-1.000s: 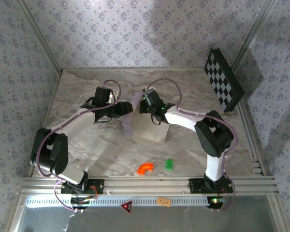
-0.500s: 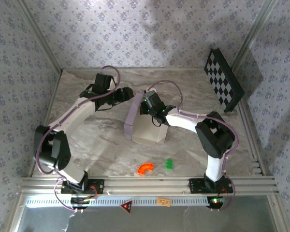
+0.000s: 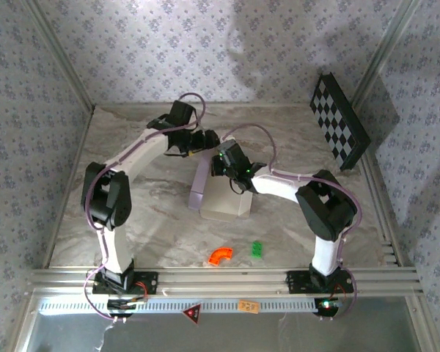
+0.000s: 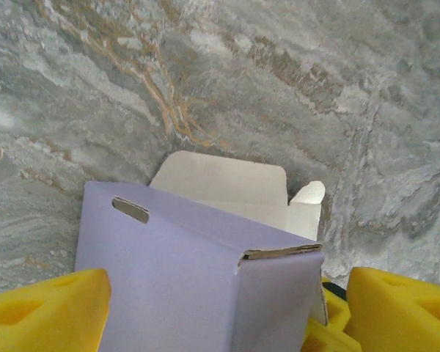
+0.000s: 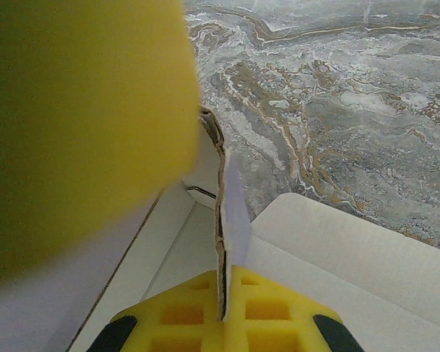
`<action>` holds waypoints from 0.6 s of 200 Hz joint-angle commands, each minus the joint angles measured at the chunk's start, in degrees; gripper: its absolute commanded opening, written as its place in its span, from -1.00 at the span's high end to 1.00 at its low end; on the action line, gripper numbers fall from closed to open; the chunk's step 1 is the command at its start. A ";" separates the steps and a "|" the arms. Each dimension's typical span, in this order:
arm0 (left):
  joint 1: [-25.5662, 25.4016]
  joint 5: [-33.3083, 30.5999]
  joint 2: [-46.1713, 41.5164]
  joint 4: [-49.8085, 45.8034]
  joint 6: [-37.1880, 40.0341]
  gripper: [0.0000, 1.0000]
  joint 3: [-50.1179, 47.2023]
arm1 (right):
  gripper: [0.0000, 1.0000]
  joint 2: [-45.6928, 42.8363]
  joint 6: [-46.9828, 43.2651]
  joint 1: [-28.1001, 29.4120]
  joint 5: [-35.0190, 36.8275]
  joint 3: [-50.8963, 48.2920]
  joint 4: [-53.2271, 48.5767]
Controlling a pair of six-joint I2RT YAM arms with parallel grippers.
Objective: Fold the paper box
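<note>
Starting from my side: an orange curved piece (image 3: 220,255) and a small green piece (image 3: 257,249) sit close to the near edge of the worktop (image 3: 154,213), well apart from the action, so I'm ignoring those. The paper box (image 3: 221,196) stands about mid-worktop, already popped up into a lilac sleeve with its ends not closed yet. My main worry is the right gripper (image 3: 233,170). It's clamped tight on just one thin wall of the box, and on the right wrist cam the cardboard edge runs straight in between the yellow pads. Any sideways tug from that arm could crease or tear that wall, or drag the whole box along since nothing else pins it down. Second worry is the far end. The left gripper (image 3: 210,139) hangs over it with its jaws spread wide, holding nothing. Its yellow fingers (image 4: 44,312) sit either side of the lilac end, and I honestly can't tell if they brush it. Past them a white tuck flap (image 4: 220,183) sticks out toward the far edge. If I come down off-centre I'd guess I squash that flap flat or collapse the sleeve instead of folding it in. The checkered board (image 3: 340,121) leans in the far right corner, out of the way.
</note>
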 commanded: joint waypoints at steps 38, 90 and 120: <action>-1.62 -4.53 2.93 -4.93 0.62 -0.72 4.79 | 0.96 -0.27 -2.42 0.76 -0.26 -1.69 -2.53; -2.68 -7.62 4.01 -7.46 0.64 -0.63 2.97 | 0.94 -1.47 -3.76 1.20 1.74 -1.69 -2.14; -2.84 -6.78 3.76 -6.38 1.34 -0.47 1.69 | 0.80 -2.51 -4.51 1.46 2.48 -1.27 -2.96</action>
